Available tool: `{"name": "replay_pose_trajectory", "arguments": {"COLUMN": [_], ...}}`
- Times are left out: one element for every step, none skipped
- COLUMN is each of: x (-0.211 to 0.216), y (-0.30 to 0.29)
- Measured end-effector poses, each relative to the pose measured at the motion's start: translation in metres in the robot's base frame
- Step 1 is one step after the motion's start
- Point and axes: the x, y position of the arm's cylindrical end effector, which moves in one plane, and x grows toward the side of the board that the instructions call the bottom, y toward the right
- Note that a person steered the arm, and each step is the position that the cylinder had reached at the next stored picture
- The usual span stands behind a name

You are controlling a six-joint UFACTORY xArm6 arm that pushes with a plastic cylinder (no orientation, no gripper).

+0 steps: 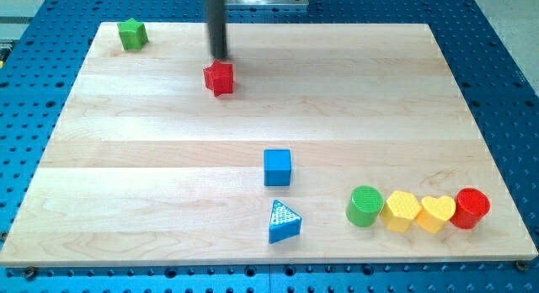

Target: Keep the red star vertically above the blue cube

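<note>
The red star (219, 77) looks small, hard and light, so it should slide easily. My tip (220, 56) sits just above it; pushing its left side moves it over the blue cube (277, 167). There are no jaws.

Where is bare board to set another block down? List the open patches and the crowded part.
Open: the whole left side below the green star; the right half above the bottom row; the band between red star and blue cube. Crowded: bottom right, where green cylinder, two yellow blocks and red cylinder sit.
</note>
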Motion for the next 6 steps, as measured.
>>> {"name": "replay_pose_trajectory", "arguments": {"x": [0.087,0.05,-0.026,0.052,0.071,0.041], "y": [-0.003,0.074,0.113,0.11,0.056,-0.014]}}
